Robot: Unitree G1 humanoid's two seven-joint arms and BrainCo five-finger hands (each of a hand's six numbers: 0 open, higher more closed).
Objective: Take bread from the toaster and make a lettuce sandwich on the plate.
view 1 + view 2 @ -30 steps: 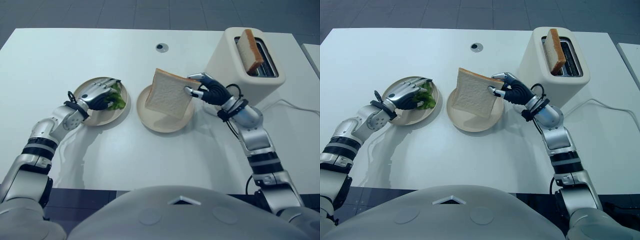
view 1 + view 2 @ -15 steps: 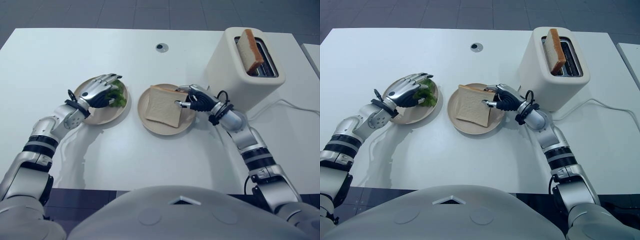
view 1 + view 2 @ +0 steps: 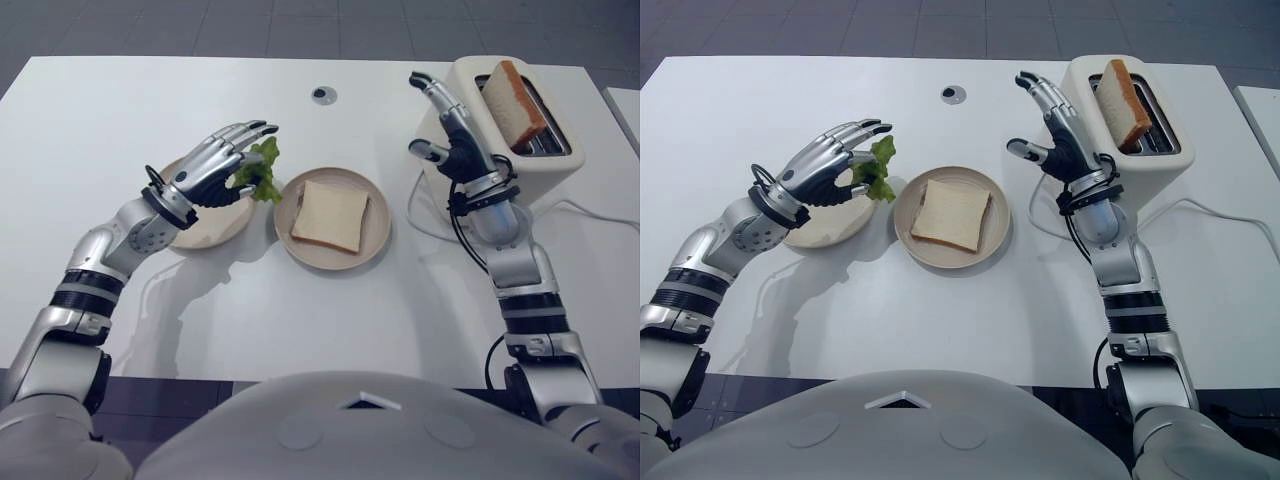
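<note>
A slice of white bread (image 3: 331, 216) lies flat on the beige middle plate (image 3: 377, 235). My left hand (image 3: 215, 165) is raised above the left plate (image 3: 200, 228), nearly open, holding a green lettuce leaf (image 3: 260, 172) that hangs off the plate's right side. My right hand (image 3: 452, 128) is held up open, fingers spread, just left of the white toaster (image 3: 520, 160). A second bread slice (image 3: 516, 102) stands out of the toaster's slot.
A white cable (image 3: 590, 214) runs from the toaster across the table on the right. A small round hole (image 3: 323, 95) sits in the table top at the back. The table's front edge is close to me.
My right hand laid the bread on the middle plate, let go and rose open toward the toaster. My left hand lifted the lettuce off its plate and moved it rightward.
</note>
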